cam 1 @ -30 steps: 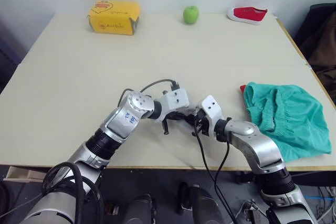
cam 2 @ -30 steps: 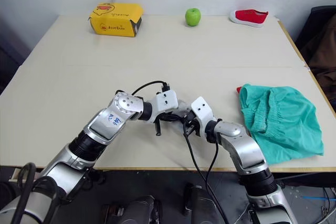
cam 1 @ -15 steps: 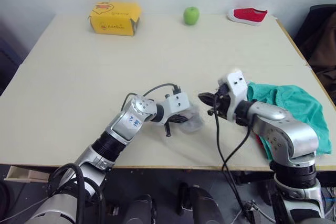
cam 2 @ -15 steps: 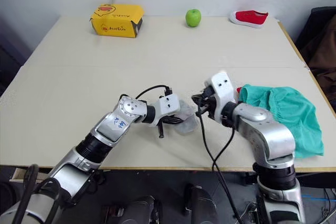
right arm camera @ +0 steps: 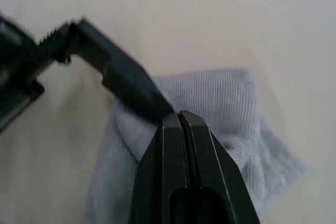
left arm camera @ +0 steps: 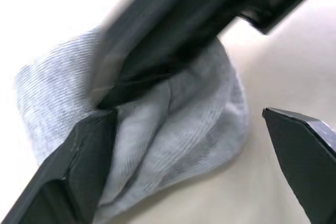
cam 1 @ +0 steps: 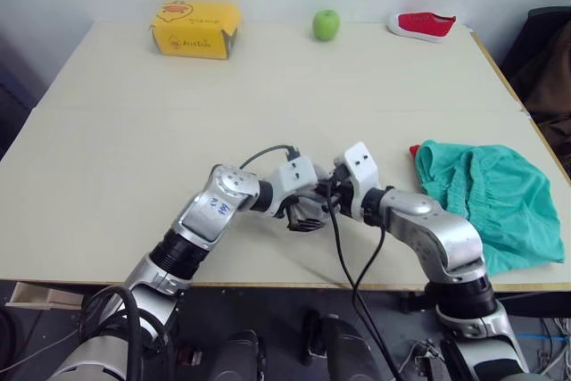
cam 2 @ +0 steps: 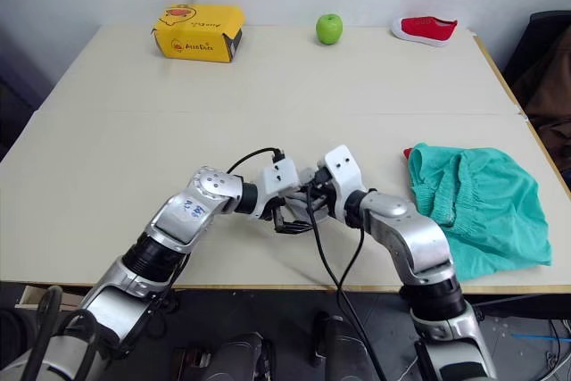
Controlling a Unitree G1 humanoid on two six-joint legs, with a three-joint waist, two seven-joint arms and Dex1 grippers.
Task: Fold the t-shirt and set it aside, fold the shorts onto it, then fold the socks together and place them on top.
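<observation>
Socks (left arm camera: 173, 124) bunched under both grippers: right gripper (right arm camera: 185, 121) pressed together, pinning cloth, left gripper (left arm camera: 205, 145) spread wide — close squarely, lift both layers together.

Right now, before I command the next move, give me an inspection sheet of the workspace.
Surface: beige table, seam across its middle.
Job's things: grey socks bunched between both grippers near the front edge; teal shorts on the right, covering the red t-shirt except one corner.
Clutter: yellow box, green apple, red shoe along the far edge.
Grippers: left gripper open around the socks; right gripper shut, on the socks.
Cables: black cables hanging from both wrists.
Surroundings: dark cloth at right.
</observation>
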